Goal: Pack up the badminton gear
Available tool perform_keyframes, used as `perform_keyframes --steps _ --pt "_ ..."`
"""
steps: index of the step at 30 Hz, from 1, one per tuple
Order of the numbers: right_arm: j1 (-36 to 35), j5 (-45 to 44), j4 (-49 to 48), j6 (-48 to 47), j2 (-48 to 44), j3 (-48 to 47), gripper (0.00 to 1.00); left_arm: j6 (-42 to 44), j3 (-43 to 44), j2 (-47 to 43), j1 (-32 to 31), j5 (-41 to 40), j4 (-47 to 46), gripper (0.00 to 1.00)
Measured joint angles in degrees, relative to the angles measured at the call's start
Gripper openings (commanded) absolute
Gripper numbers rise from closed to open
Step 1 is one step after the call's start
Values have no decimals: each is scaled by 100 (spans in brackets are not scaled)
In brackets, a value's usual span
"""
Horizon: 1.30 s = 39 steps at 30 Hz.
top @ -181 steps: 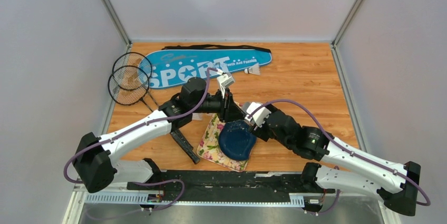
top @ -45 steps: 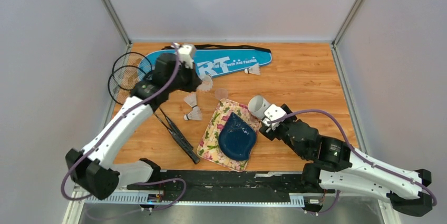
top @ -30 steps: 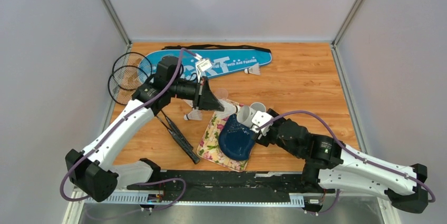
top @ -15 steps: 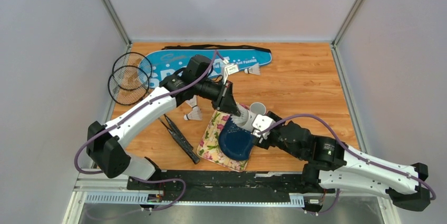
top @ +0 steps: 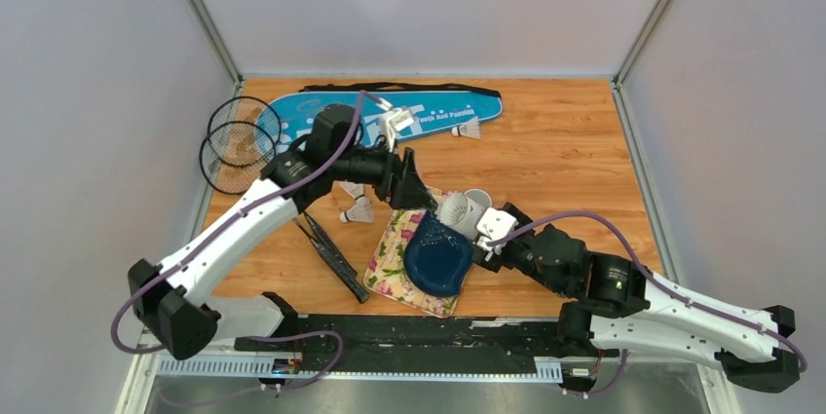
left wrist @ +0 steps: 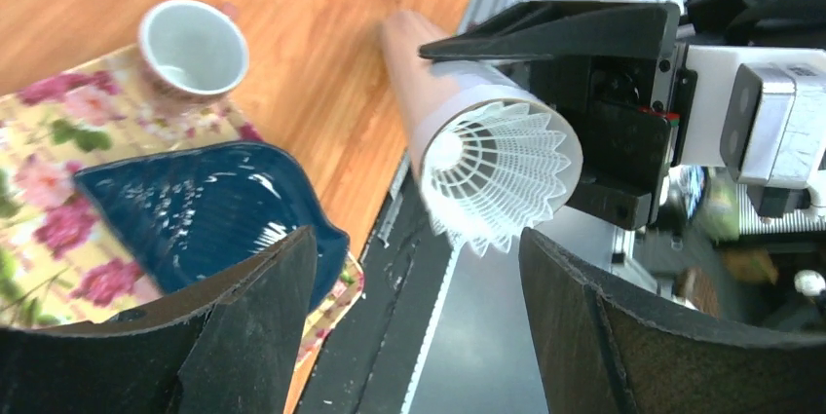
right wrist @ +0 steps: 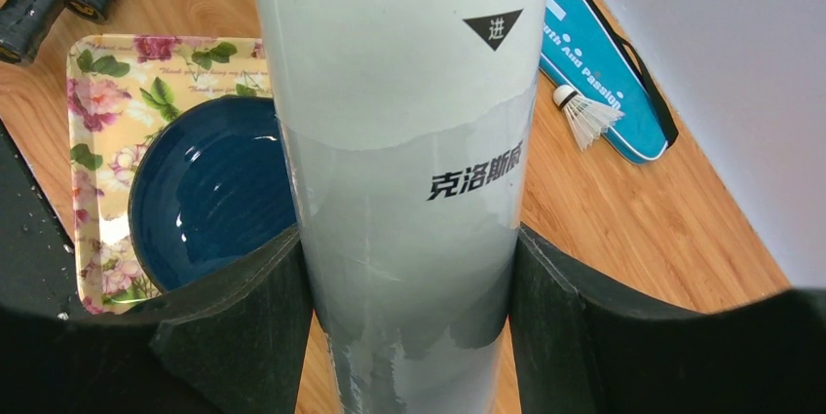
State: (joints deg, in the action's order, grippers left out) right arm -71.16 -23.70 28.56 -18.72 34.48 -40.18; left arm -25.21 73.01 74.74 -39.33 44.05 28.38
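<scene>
Seeing left fingers spread wide, gripping nothing, just before mouth of white tube; we note right fingers clamped on tube's sides; tube held tilted at edge of floral tray, beside blue plate; shuttlecock sits in tube mouth, skirt outward; we count second shuttlecock on table left of tray; third shuttlecock lies just beside blue bag; rackets lie at bag's left end; white cup near tube.
</scene>
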Motion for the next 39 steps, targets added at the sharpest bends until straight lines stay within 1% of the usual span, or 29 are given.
perform_keyframes --steps 1,2,3,5,7,9,11,12,14,15,18,21,24,28,31,32,36,39 --pt "0 -20 -17 2 -9 0 31 -46 -192 -212 122 -50 -114 82" --pt "-2 -22 -26 2 -7 0 31 -125 -380 -439 269 -103 -192 79" --pt "-4 -24 -31 2 2 0 31 -184 -511 -614 376 -138 -256 73" --pt "-2 -26 -42 2 39 0 30 -289 -675 -879 557 -216 -431 69" --pt "-4 -31 -55 2 79 0 30 -365 -778 -1003 575 -234 -684 62" --pt "-9 -33 -59 2 111 0 30 -442 -876 -1038 555 -201 -835 60" --pt "-17 -44 -59 4 105 2 30 -498 -918 -964 553 -133 -896 63" --pt "-28 -46 -59 7 85 2 30 -549 -960 -909 549 -96 -979 66" --pt "-48 -50 -66 13 22 2 30 -713 -1217 -852 549 -13 -1355 68" --pt "-52 -57 -76 22 -11 2 30 -807 -1368 -839 549 42 -1508 71" --pt "-57 -63 -181 31 -114 9 30 -1147 -1790 -702 498 203 -2063 73" --pt "-57 -61 -402 26 -232 96 30 -1375 -1851 -448 271 284 -2437 74" --pt "-61 -98 -568 24 -264 173 30 -1346 -1725 -321 50 271 -2430 75" --pt "-68 -175 -704 22 -273 210 30 -1093 -1587 -514 2 -122 -2039 77" --pt "-72 -197 -791 13 -374 284 31 -894 -1550 -914 13 -520 -1744 84" --pt "-72 -199 -802 4 -446 308 31 -890 -1552 -1078 28 -608 -1694 89" --pt "-72 -221 -839 2 -743 376 31 -1099 -1534 -1440 79 -553 -1956 90" --pt "-72 -216 -962 -2 -800 376 31 -1556 -1252 -1121 83 -219 -2441 90"
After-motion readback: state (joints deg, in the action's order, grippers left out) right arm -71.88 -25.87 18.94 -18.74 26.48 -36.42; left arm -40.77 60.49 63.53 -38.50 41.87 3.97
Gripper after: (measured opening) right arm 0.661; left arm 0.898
